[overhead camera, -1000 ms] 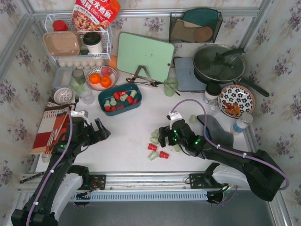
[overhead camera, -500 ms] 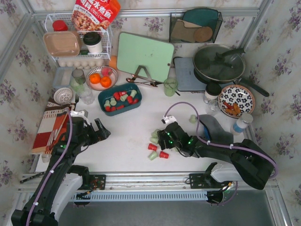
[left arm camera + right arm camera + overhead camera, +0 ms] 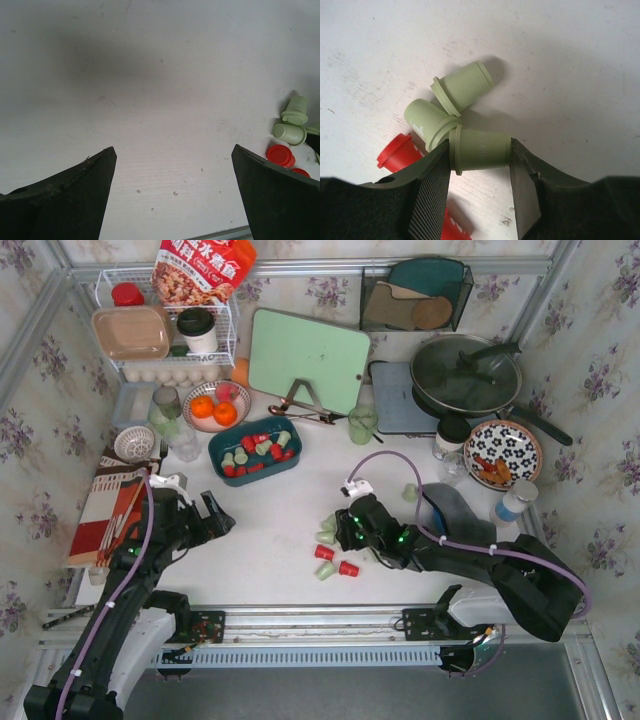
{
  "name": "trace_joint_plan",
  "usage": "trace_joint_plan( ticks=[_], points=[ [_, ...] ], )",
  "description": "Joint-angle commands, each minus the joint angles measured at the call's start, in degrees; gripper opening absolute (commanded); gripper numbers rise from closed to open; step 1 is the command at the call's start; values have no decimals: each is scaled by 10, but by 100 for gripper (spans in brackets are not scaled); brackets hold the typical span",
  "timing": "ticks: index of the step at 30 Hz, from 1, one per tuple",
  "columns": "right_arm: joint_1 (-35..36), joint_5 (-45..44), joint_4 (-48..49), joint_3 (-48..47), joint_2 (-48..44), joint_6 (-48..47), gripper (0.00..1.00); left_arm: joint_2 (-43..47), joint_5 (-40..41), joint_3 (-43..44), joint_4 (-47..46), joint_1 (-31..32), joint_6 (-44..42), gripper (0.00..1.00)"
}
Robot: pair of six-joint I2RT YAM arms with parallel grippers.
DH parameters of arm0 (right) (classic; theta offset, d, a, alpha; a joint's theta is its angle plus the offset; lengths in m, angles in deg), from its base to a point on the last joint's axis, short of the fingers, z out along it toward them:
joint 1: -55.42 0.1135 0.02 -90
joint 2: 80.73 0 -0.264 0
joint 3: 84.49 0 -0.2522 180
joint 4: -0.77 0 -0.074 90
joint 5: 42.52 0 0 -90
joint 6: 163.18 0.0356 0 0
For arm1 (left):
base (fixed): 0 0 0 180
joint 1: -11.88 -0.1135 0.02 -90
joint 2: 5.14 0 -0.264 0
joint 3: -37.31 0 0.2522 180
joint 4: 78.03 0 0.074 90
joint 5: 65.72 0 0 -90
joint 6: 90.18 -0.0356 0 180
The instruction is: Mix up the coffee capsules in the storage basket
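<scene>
With right gripper (image 3: 479, 150), pinching one green coffee capsule (image 3: 485, 146) at lower centre, leaving several loose capsules (image 3: 323, 552) to move into the part-filled storage basket (image 3: 213, 452).

**Capsules in two places on the table**

The shallow teal plastic storage basket (image 3: 265, 477) sits left of centre, with red and mint-green coffee capsules (image 3: 257, 448) in it. Nearer the arms and to its right, loose capsules (image 3: 327, 550) lie clustered on the white table (image 3: 270, 530). One mint-green capsule (image 3: 480, 147) lies between the right gripper (image 3: 479, 152) fingers. The left gripper (image 3: 172, 149) stands well left of the cluster.
</scene>
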Motion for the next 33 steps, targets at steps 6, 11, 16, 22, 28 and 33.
trace_joint_plan(
  ticks=[6,11,16,22,28,33],
  points=[
    [1,-12,-2,-75,-16,-28,36,0,-2,-2,-18,0,5,100],
    [1,-18,40,-168,45,-81,35,1,0,-2,-17,0,6,100],
    [1,-17,112,-299,175,-148,35,1,-2,-2,-18,0,8,100],
    [1,-40,131,-484,370,-203,36,-2,-13,2,-16,1,12,100],
    [0,-80,80,-656,538,-210,38,0,-30,15,-2,2,12,100],
    [-2,-86,29,-749,608,-210,48,22,-33,18,8,2,12,100]
  ],
)
